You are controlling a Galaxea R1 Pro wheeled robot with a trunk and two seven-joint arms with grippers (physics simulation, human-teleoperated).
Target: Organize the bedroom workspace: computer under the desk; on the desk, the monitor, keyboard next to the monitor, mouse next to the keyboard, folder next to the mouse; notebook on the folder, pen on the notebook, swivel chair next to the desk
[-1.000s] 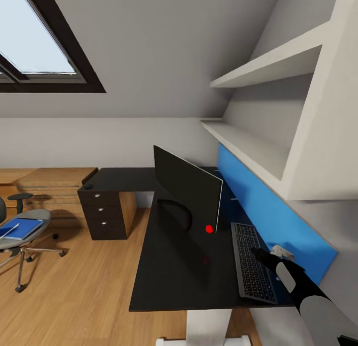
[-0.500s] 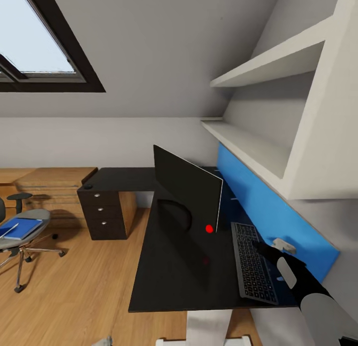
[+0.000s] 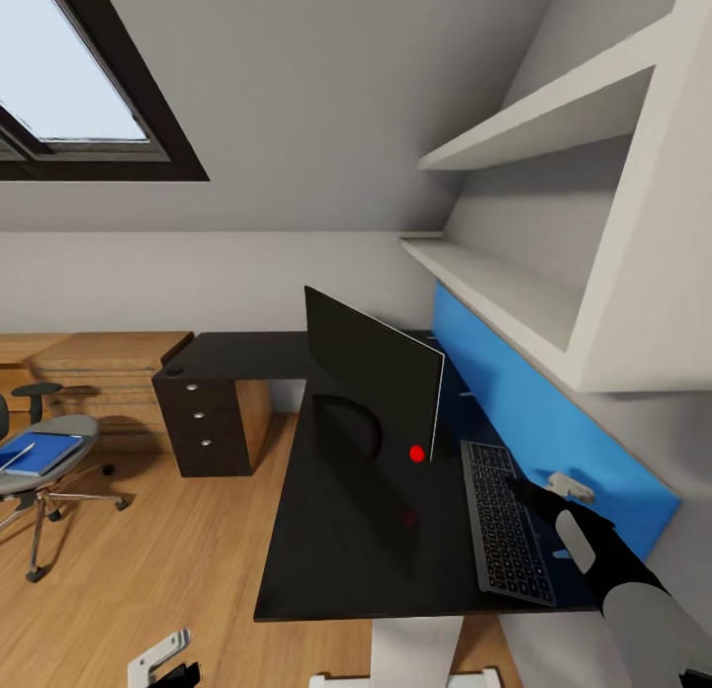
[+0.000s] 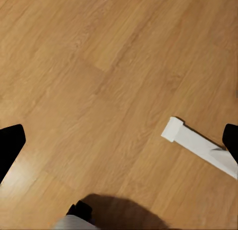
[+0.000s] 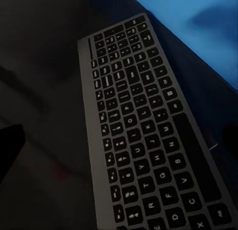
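A glossy black finish is being shown by the desk [image 3: 336,530], with the monitor's [image 3: 371,372] red dot being mirrored in it. Matt dark keys in a smooth grey frame are being displayed by the keyboard [image 5: 148,136]. Warm wood grain with a soft sheen is being presented by the floor [image 4: 99,81]. Silver metallic knobs [image 3: 200,415] are being seen at centre left.
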